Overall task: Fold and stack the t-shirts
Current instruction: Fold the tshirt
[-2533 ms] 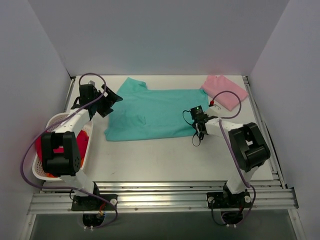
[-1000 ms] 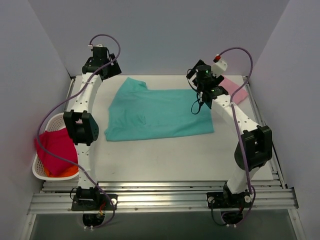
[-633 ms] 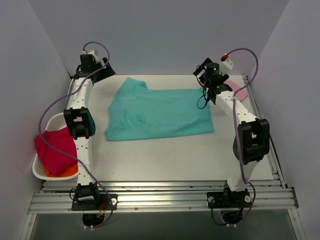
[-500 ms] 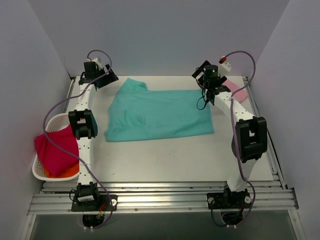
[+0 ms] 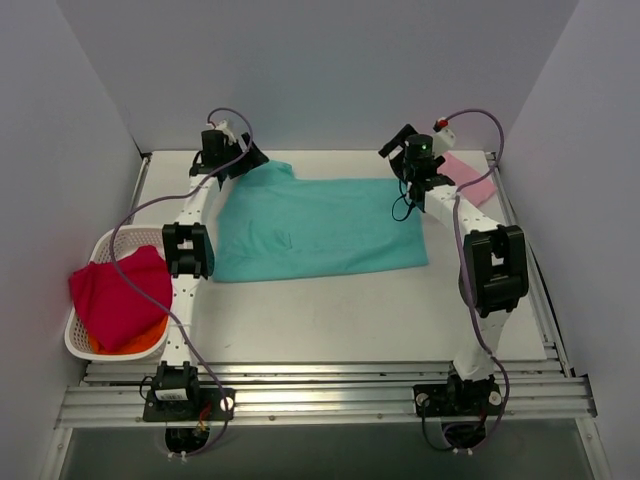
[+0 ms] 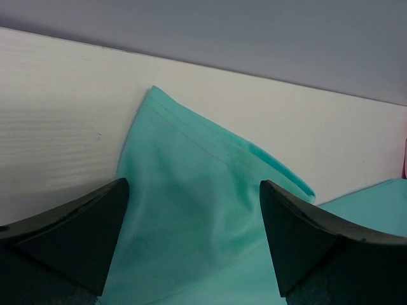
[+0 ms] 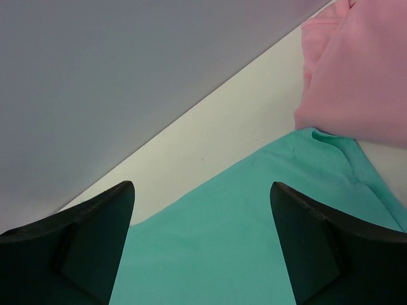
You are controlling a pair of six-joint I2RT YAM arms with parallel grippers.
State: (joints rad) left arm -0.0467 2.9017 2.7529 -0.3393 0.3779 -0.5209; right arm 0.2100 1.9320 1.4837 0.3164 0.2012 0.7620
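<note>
basket: white plastic lattice basket (image 5: 78, 345), lower left of top view; magenta cloth (image 5: 115, 295) heaped in it and draped over the rim, hiding most of it. An orange item (image 5: 143, 342) shows only as a sliver underneath; can't tell what it is.
left gripper: left gripper (image 5: 246, 160) in upper left, over the sleeve corner of the shirt. In the wrist view (image 6: 191, 244) fingers (image 6: 73, 238) are spread wide with the teal sleeve in view between them. Tips in view low in the frame, but contact with the fabric is unclear.
teal shirt: teal-green t-shirt (image 5: 320, 225) lies flat on the white table (image 5: 330, 320), centre to upper centre. Left edge partly behind the left arm.
right gripper: right gripper (image 5: 398, 143) in upper right, above the shirt's far right corner. In the wrist view (image 7: 200, 244) it is spread and empty, tips in view.
pink shirt: pale pink t-shirt (image 5: 470, 180) folded, upper right, partly behind the right arm. The wrist view (image 7: 356, 76) shows it overlapping the teal corner.
</note>
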